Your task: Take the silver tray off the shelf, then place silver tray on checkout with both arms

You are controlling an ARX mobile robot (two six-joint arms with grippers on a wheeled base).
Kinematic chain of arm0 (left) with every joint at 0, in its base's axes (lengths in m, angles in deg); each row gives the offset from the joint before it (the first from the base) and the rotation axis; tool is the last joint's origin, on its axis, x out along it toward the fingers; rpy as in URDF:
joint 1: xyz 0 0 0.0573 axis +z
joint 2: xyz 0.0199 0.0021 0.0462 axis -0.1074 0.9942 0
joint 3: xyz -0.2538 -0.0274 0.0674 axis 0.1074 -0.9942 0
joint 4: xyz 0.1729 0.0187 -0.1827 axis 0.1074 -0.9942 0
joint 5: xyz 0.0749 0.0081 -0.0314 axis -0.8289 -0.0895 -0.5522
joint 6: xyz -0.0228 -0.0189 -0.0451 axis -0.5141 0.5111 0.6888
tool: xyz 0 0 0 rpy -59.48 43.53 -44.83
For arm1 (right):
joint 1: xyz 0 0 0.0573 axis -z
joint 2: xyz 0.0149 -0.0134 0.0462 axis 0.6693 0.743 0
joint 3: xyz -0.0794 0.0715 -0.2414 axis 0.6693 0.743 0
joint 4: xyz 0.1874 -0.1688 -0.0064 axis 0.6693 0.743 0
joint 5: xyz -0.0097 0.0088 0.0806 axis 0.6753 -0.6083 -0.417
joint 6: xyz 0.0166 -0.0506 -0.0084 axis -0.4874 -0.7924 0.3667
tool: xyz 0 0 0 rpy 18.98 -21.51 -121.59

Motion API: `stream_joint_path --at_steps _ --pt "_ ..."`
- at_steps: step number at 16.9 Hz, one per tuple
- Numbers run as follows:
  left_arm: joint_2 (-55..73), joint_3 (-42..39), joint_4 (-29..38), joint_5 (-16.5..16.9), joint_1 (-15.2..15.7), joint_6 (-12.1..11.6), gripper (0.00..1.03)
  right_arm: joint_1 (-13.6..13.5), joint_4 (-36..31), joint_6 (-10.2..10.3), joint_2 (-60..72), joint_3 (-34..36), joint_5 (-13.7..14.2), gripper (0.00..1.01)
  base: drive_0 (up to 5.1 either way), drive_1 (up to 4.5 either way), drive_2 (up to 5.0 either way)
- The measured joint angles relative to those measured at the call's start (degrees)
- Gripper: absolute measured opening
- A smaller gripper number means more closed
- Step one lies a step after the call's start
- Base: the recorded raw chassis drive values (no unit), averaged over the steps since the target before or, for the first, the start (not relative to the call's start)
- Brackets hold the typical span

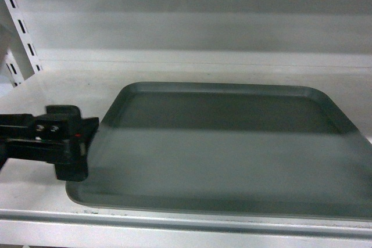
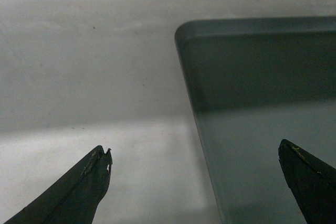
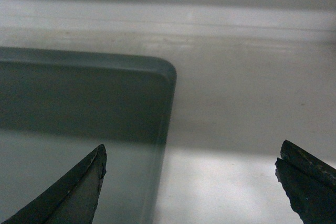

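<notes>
The silver tray [image 1: 232,149] lies flat on the white shelf [image 1: 40,193], its near edge close to the shelf's front lip. My left gripper [image 1: 87,146] is at the tray's left rim. In the left wrist view it [image 2: 194,150] stands open, with the tray's left edge [image 2: 202,140] running between the two fingers and nothing gripped. My right gripper [image 3: 191,153] is also open and straddles the tray's right edge [image 3: 160,145]; the head view does not show it. The checkout is out of view.
A pale grey back panel [image 1: 203,4] closes the shelf behind the tray. A white slotted upright [image 1: 17,33] stands at the far left. Bare shelf board [image 3: 247,129] lies to the right of the tray.
</notes>
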Motion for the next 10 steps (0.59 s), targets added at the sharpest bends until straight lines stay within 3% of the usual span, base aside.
stream_joint_path --at_steps 1,3,5,10 --pt "8.8 4.9 -0.3 -0.3 -0.3 0.5 0.98 -1.5 0.8 1.4 7.2 -4.1 0.9 0.98 0.0 0.0 0.0" --pt "14.2 11.5 -2.4 -0.5 -0.4 1.6 0.98 -1.6 4.6 6.3 14.6 -10.8 2.6 0.98 0.0 0.0 0.0" --pt "17.0 14.1 -3.4 -0.9 -0.7 1.9 0.98 -2.0 6.1 6.8 17.6 -14.0 4.1 0.98 0.0 0.0 0.0" --pt "19.9 14.9 -3.0 -2.2 -1.6 1.8 0.98 -2.4 6.7 7.6 19.1 -16.2 4.7 0.98 0.0 0.0 0.0"
